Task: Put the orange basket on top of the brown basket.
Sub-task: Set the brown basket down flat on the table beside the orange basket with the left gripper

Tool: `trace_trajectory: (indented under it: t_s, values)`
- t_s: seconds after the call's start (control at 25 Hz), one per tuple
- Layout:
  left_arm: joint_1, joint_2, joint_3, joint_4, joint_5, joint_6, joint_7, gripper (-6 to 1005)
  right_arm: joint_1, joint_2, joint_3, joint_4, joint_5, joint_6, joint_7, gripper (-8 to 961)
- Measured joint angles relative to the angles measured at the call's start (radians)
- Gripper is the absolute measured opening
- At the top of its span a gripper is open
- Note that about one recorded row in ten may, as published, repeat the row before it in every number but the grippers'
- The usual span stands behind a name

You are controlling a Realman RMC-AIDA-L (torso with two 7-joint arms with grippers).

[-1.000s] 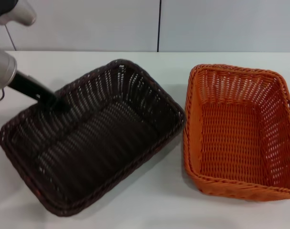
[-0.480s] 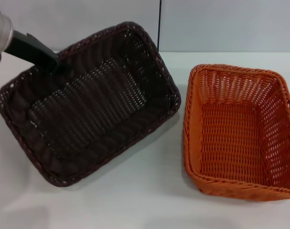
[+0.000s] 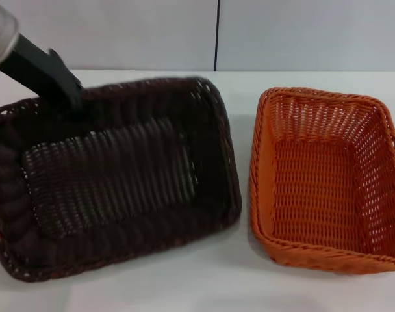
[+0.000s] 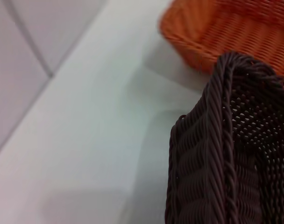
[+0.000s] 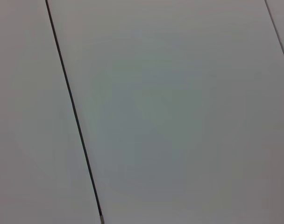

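From the head view we see our left tool (image 3: 73, 97) clamped on the far rim of the dark brown rectangular woven basket (image 3: 113, 182), tilted beside the bright orange rectangular woven basket (image 3: 327, 179) on the white counter (image 3: 204, 286), while the left wrist view shows the brown braided rim (image 4: 221, 154) near the orange one (image 4: 235, 28).

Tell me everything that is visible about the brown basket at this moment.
The brown basket is very dark, almost black, rectangular and woven like wicker, with sloped open-weave sides and a braided rim. It is empty. The left gripper meets its far rim a little left of the middle. It appears tilted and raised, its opening turned toward the head camera. It is on the robot's left over the white table, beside the orange basket, with a narrow gap between them.
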Motion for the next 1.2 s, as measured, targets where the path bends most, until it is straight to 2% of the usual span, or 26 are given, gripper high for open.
trace_trajectory:
  t_s: [0.16,0.24,0.28,0.32,0.36,0.4,0.44,0.48,0.56,0.6,0.8,1.2]
  values:
    - [-0.030,-0.015,0.044,0.099,0.006,0.019,0.036,175,-0.005,0.004,-0.001,0.005,-0.001,0.000,0.001,559]
    - [-0.030,-0.015,0.044,0.099,0.006,0.019,0.036,175,-0.009,0.005,-0.001,0.006,-0.001,-0.001,0.001,559]
    - [-0.041,-0.050,0.055,0.151,0.001,0.068,0.065,175,-0.015,0.006,-0.001,0.007,-0.001,-0.002,0.001,559]
    - [-0.041,-0.050,0.055,0.151,0.001,0.068,0.065,173,-0.015,0.006,-0.001,0.007,-0.001,-0.002,0.001,559]
    - [-0.047,-0.069,0.054,0.168,-0.001,0.089,0.080,171,-0.017,0.007,0.000,0.008,-0.001,-0.002,0.001,559]
    - [-0.047,-0.069,0.054,0.168,-0.001,0.089,0.080,169,-0.018,0.007,0.000,0.010,0.000,-0.003,0.001,559]
    - [-0.068,-0.101,0.061,0.210,-0.016,0.134,0.104,167,-0.020,0.007,0.000,0.013,0.000,-0.003,0.001,559]
    - [-0.081,-0.105,0.083,0.254,-0.063,0.168,0.106,165,-0.023,0.008,0.000,0.018,0.000,-0.007,0.002,559]
    - [-0.085,-0.104,0.097,0.278,-0.100,0.188,0.106,165,-0.026,0.009,0.000,0.020,0.001,-0.010,0.002,559]
    - [-0.086,-0.102,0.119,0.310,-0.161,0.224,0.110,166,-0.027,0.010,-0.001,0.021,0.001,-0.010,0.002,559]
    - [-0.070,-0.102,0.137,0.335,-0.250,0.271,0.116,175,-0.033,0.012,-0.001,0.029,0.000,-0.011,0.003,558]
    - [-0.041,-0.100,0.136,0.368,-0.284,0.285,0.093,206,-0.035,0.012,-0.001,0.036,-0.001,-0.011,0.003,558]
